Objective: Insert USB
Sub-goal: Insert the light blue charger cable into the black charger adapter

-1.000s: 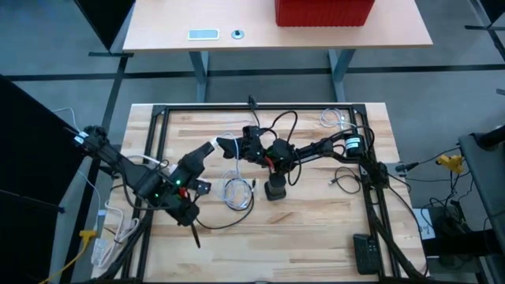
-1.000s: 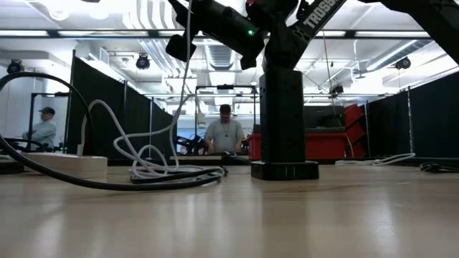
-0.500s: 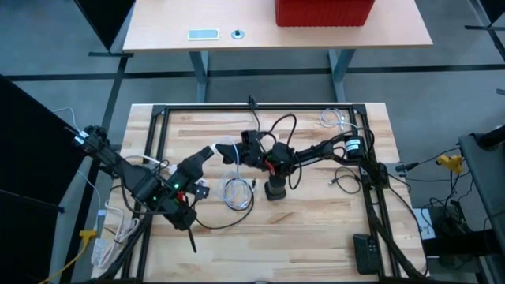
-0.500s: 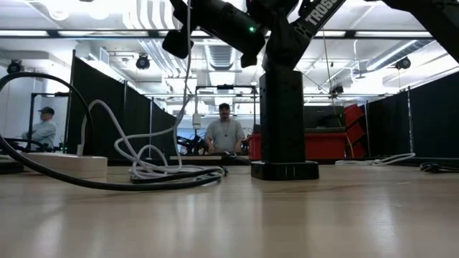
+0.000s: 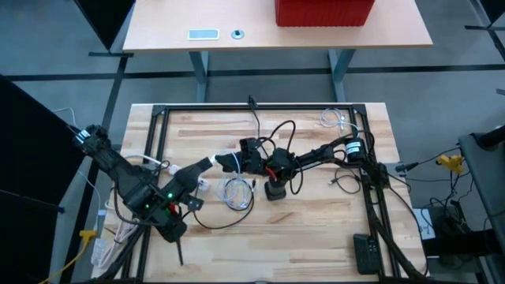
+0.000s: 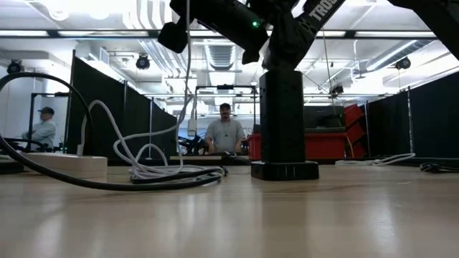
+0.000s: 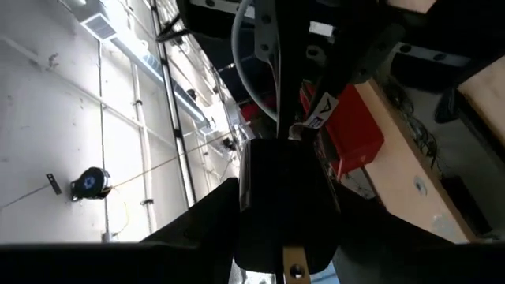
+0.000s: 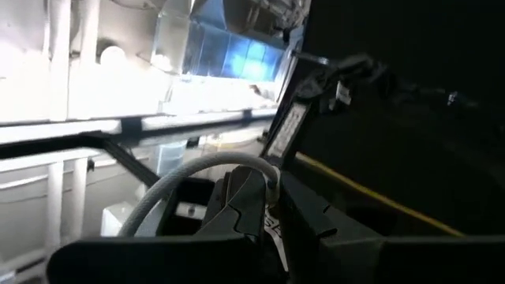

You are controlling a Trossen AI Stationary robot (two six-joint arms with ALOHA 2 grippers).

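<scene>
Above mid-counter, a black block is gripped by the left end effector. Light and rigid, its body suits grasping; the white cable is limp. Opposite, the closed right end effector clamps a cable end.

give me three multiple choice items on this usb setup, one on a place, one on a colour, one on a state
1. Where does the black upright stand sit?
A. near the middle of the wooden table
B. on the desk beyond the table
C. on the floor

2. What colour is the box on the far desk?
A. blue
B. red
C. green

3. How is the right gripper?
A. wide open over the remote
B. out of sight
C. shut on the white cable

Answers:
1. A, the high view shows it on the planks of the wooden table beside the coiled cable.
2. B, it is plainly red.
3. C, the white cable loops out from between the fingers, meeting the left gripper.
</scene>
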